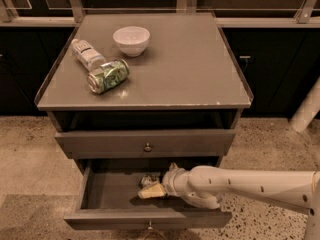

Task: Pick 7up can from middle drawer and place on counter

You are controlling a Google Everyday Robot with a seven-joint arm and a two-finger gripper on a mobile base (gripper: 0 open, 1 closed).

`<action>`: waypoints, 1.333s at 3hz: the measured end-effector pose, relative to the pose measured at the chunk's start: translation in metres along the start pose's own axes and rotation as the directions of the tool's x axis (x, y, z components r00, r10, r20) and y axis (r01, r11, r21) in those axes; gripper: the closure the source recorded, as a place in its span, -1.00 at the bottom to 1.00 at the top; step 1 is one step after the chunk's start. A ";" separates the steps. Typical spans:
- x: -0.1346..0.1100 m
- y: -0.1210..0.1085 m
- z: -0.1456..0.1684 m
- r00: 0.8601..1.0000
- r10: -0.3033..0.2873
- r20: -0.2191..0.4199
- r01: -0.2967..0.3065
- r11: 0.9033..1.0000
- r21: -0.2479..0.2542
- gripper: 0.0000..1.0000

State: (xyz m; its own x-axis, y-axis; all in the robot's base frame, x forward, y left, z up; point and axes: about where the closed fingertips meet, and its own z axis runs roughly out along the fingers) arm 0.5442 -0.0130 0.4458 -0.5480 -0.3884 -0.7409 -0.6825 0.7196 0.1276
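Note:
The middle drawer (107, 191) is pulled open below the partly open upper drawer. The 7up can (148, 179), small, silver and dark, lies on the drawer floor near the middle. My gripper (156, 187) reaches into the drawer from the right on a white arm and sits right at the can, partly covering it. The counter (185, 64) is the flat grey cabinet top above.
On the counter stand a white bowl (131, 39), a clear white-labelled bottle (86, 54) lying down and a bright green patterned can (108, 76) on its side. The partly open upper drawer (145, 143) overhangs the middle one. A white post (306, 109) stands at the right. The floor is speckled.

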 end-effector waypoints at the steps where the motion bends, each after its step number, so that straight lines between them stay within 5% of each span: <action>1: -0.001 0.002 0.002 1.000 -0.004 -0.001 0.004 1.000 -0.002 -1.00; 4: 0.016 -0.004 0.044 0.996 -0.063 -0.065 0.071 0.989 0.128 -1.00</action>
State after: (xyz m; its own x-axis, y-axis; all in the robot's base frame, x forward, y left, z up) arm 0.5590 0.0035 0.4043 -0.5345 -0.4694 -0.7029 -0.6518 0.7583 -0.0108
